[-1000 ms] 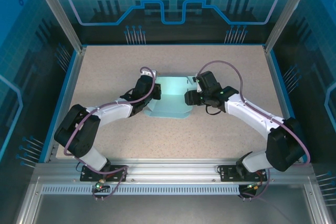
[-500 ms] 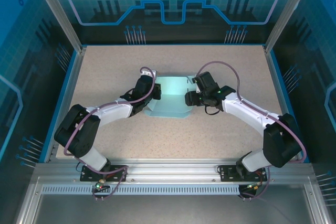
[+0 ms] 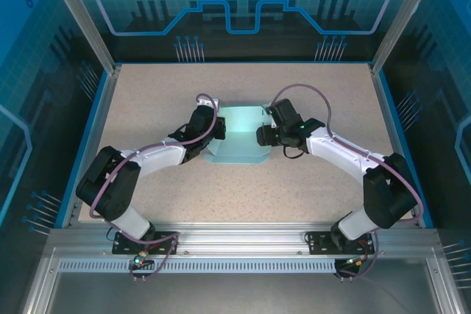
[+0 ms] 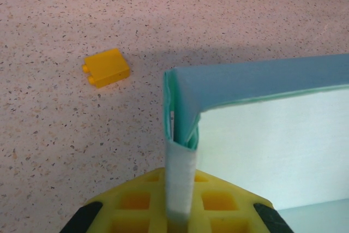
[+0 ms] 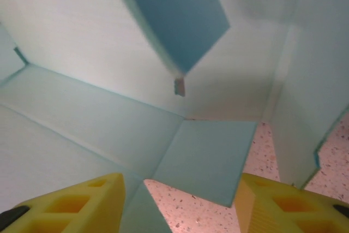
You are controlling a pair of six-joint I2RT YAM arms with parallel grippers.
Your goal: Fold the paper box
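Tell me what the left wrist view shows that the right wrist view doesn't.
Left wrist: an orange block on the table, and the left gripper shut on an upright wall edge of the box. Right wrist: the inside of the box, a darker blue flap, and the right gripper, jaws open. Both: the light blue box and the speckled table.

**Arm look: white links, black joints**

Same build on left arm point(image 3: 158, 158) and right arm point(image 3: 346, 158): white shell links, chunky black joint housings, black wrists. A dusky purple cable point(image 3: 208, 97) loops along the outside of each arm. The black base plates point(image 3: 143, 239) have loose wire ends below. The fingers point(image 4: 136, 205) are bright yellow plastic moulded in open square cells, with black patches at the outer corners.
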